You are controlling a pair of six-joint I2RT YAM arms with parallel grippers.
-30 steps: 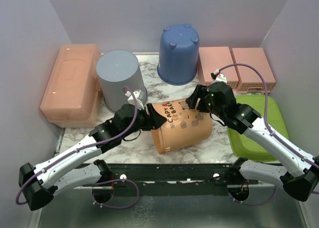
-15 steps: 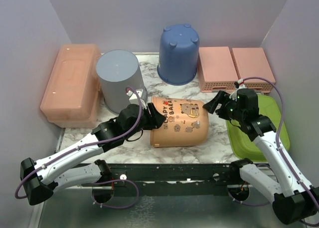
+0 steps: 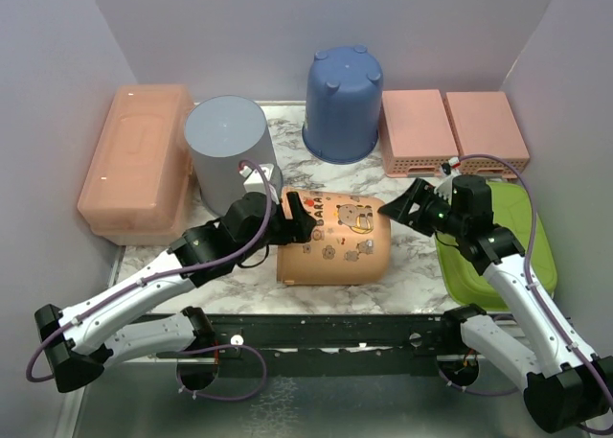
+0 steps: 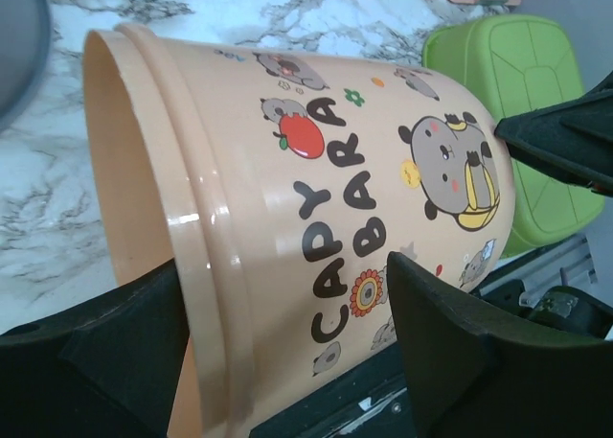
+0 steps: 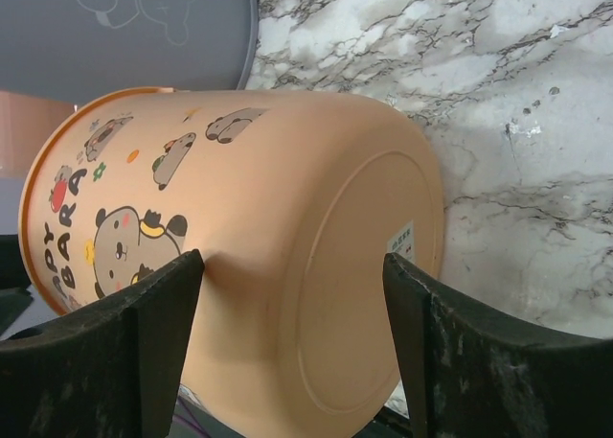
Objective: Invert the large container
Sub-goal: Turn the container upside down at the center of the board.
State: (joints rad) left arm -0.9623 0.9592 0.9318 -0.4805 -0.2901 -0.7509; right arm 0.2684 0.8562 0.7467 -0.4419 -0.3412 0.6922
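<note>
watching the capybara bucket (image 3: 330,239) settle: a second ago it sat skewed, mouth angled toward the near-left with both grippers crowded onto it. now it lies flat on its side along the near edge of the marble bench (image 3: 412,270), about the middle, mouth facing the left side and base facing the right.

the right gripper (image 3: 409,206) has backed off the base. it hangs toward the bench's right side, next to the green lid (image 3: 498,256), fingers spread wide, with a clear gap to the bucket. its own camera shows the base framed between the fingers.

the left gripper (image 3: 292,222) sits at the rim end, just in front of the upturned grey bucket (image 3: 225,146). its fingers are also spread wide with the rim and printed wall between them. i read that as released, though i cannot tell whether a pad brushes the plastic.

so i judge the job half done: the bucket is tipped over but not inverted. i'd expect the base end to need lifting until the mouth meets the bench, and a round wall lying loose may roll toward the near edge.
</note>
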